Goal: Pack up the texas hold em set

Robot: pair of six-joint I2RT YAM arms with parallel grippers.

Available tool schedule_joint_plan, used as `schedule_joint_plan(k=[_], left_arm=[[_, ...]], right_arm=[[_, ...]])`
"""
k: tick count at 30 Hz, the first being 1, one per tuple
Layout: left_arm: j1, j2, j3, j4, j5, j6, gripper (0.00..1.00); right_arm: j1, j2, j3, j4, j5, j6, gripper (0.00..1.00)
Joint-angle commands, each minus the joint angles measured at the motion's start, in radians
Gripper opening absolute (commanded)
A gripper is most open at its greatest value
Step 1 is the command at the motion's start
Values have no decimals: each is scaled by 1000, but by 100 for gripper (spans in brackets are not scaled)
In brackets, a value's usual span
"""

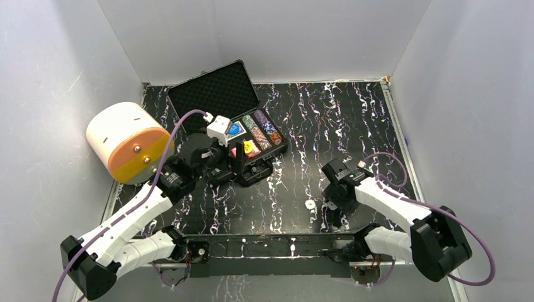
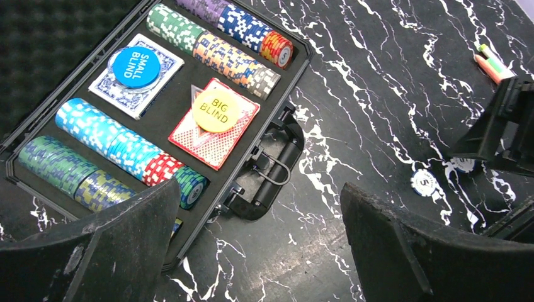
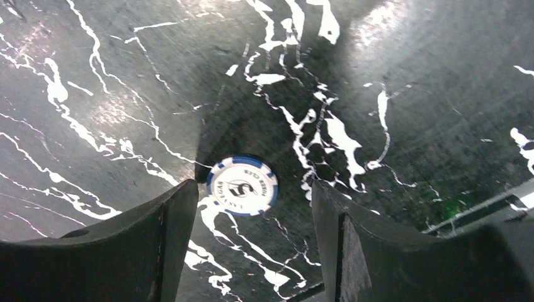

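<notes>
The black hard case (image 1: 269, 151) lies open at the back left, its foam lid (image 1: 214, 93) raised. In the left wrist view its tray (image 2: 182, 114) holds rows of multicoloured chips (image 2: 119, 146), two card decks, a blue "small blind" button (image 2: 136, 66) and a yellow "big blind" button (image 2: 216, 111). My left gripper (image 1: 247, 168) is open and empty over the table, next to the case handle (image 2: 277, 171). My right gripper (image 1: 329, 196) is open and empty, low over the table. A loose white-and-blue chip (image 3: 242, 187) lies flat just ahead of its fingertips.
A big white-and-orange cylinder (image 1: 126, 141) stands left of the case. A white chip (image 1: 309, 204) lies on the black marble table between the arms. An orange-green pen (image 2: 494, 63) lies beyond the right gripper. White walls enclose the table.
</notes>
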Motion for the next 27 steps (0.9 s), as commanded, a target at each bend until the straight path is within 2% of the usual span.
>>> schedule_joint_plan(k=[1, 6, 13, 19, 22, 27], left_arm=[[1, -14, 24, 19, 46, -21, 99], [1, -18, 21, 32, 50, -32, 98], [1, -14, 18, 33, 28, -36, 98], [1, -8, 21, 26, 22, -41, 98], [1, -9, 21, 21, 20, -43, 98], [1, 0, 24, 9, 9, -51, 98]], right_arm=[[-12, 51, 11, 111, -37, -64, 74], [-13, 116, 44, 86, -35, -95, 71], [-15, 119, 39, 57, -37, -112, 57], [-13, 123, 25, 91, -65, -118, 52], [-13, 123, 23, 111, -82, -127, 45], [-13, 118, 83, 74, -75, -168, 44]])
